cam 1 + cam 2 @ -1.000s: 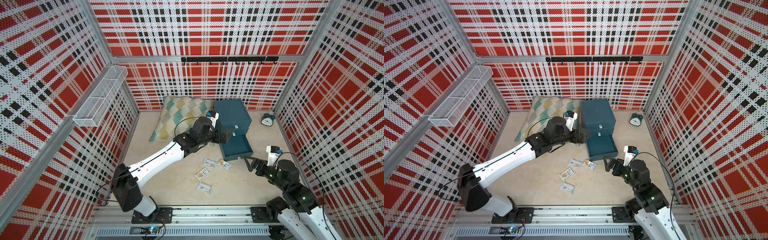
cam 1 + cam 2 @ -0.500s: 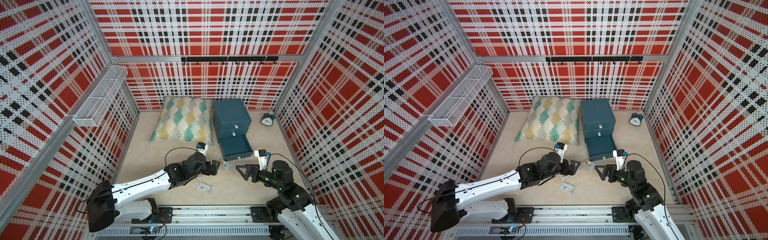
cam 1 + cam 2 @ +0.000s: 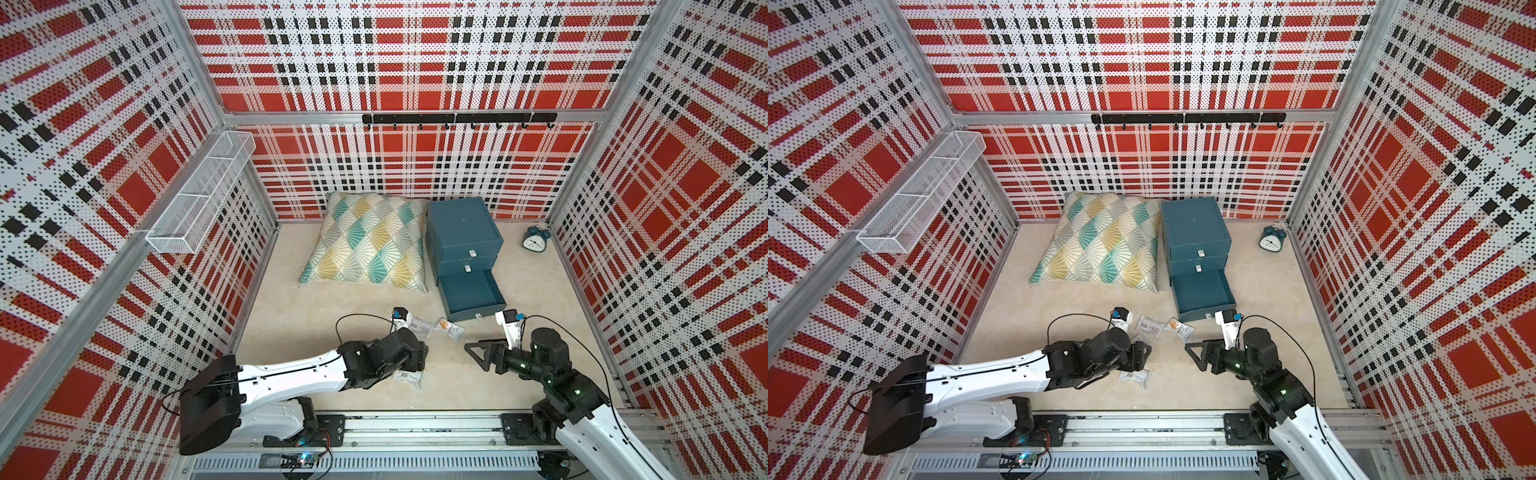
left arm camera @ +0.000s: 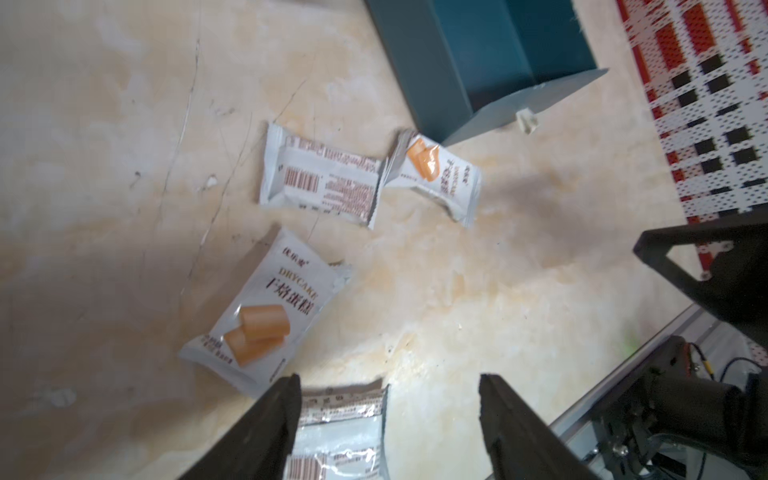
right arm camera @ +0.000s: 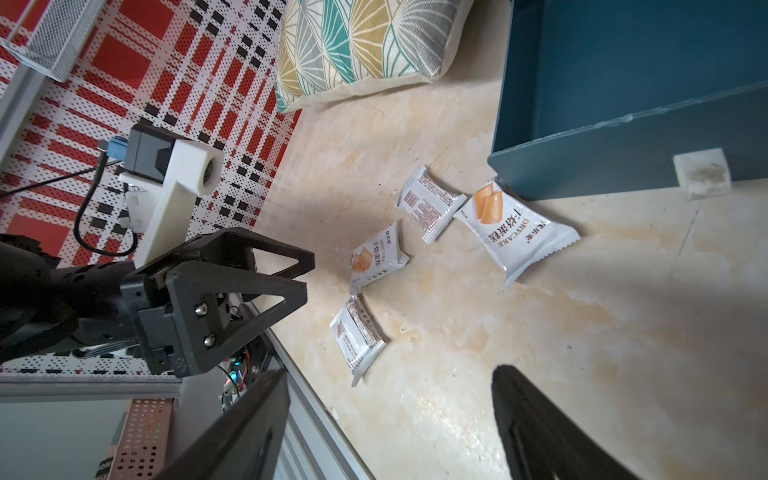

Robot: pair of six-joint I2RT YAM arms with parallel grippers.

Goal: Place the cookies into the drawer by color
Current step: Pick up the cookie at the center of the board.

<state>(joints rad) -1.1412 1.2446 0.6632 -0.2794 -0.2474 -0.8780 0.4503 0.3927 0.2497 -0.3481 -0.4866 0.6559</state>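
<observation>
Counter was a beige, mottled sheet, scuffed w/ thin scratches, boxed in by perforated plaid walls, red/black/white, on metal posts. A white wire basket hung on one side wall. A black hook rail ran across the back wall. At the back lay a soft square cushion, teal/mustard/grey fan print. Beside it stood the drawer chest: boxy, matte teal, small white handles, btm drawer pulled out. A small round teal alarm clock stood nr the back corner.

Cookies: 4 flat, crinkly white pkts w/ serrated ends, all on the counter in front of the open drawer. One face-up pkt w/ orange biscuit print lay just beside the drawer's front corner. Its end touched a barcode-side-up pkt. A second face-up pkt lay nearer me. The nearest pkt, barcode up, sat below my L jaws.

L jaws were apart over that nearest pkt, not clamped on it. R jaws were apart too, holding nothing, pointed across at the pkts.

Vs. a sec earlier: my L arm had pulled back from the chest by the cushion to the front edge. R arm had swung in toward the middle. Pkts and drawer hadn't shifted.
</observation>
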